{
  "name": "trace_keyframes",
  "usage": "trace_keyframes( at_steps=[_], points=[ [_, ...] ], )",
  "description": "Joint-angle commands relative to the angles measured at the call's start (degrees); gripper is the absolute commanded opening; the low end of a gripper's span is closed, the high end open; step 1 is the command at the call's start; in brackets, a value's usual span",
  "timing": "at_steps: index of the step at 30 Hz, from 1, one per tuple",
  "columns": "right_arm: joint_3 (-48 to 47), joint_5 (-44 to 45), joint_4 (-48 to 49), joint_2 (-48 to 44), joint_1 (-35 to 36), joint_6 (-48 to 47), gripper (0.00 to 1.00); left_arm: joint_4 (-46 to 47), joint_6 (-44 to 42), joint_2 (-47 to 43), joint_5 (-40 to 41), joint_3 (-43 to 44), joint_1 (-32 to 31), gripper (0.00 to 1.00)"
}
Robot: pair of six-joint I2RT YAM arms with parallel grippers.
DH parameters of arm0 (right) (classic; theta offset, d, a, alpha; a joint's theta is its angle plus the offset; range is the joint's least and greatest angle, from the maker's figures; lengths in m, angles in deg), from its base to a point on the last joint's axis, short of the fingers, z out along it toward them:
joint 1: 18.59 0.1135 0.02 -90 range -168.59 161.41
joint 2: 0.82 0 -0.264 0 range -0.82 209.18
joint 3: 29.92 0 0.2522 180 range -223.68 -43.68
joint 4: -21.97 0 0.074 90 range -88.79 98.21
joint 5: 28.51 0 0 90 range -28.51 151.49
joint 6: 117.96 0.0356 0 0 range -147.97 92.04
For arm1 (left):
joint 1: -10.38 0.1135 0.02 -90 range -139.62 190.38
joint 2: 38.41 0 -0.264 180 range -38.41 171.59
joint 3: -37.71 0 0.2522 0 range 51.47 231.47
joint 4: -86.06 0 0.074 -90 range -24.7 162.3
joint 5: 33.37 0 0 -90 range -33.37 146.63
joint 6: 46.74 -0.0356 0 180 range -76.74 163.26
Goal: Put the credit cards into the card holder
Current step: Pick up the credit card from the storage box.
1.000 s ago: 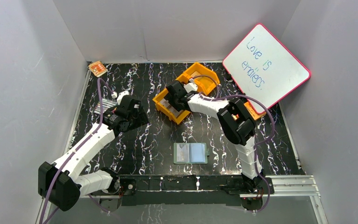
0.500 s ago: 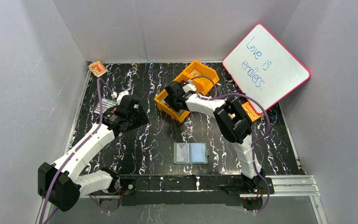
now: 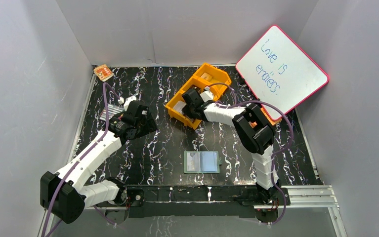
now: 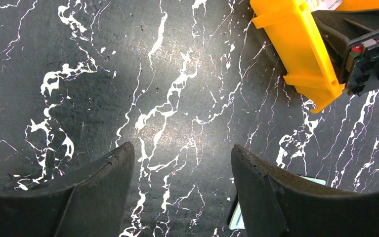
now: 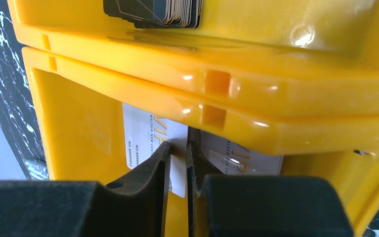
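My right end effector is down in the orange tray, toward the table's far edge. Its jaws are narrowed to a slit around the edge of a white credit card (whether it's clamped I cannot tell). The plastic looks stiff, light and slick, so a pinch across a free edge suits it. I count two white ones here, plus a dark stack too tight to count. One card holder lies open near the table's near edge. My left end effector gapes, holding nothing.

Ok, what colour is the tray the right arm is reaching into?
Bright orange-yellow tray, plain with no pattern; it shows best in the right wrist view.
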Motion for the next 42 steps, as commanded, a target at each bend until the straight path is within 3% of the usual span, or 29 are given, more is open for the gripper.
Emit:
trace_keyframes(
  at_steps=[1,14,42],
  points=[
    [3.9,0.8,-1.2,-1.9,-1.4,-3.4,0.20,-1.3,-0.2,0.1,0.6,0.1,0.4,0.68],
    [5.5,-0.3,1.8,-6.3,-2.0,-5.5,0.00,-0.8,0.7,1.3,0.1,0.8,0.4,0.68],
    [8.6,1.4,3.7,-12.9,-2.1,-6.9,0.00,0.1,0.4,0.3,-0.3,-0.1,0.4,0.68]
  ],
)
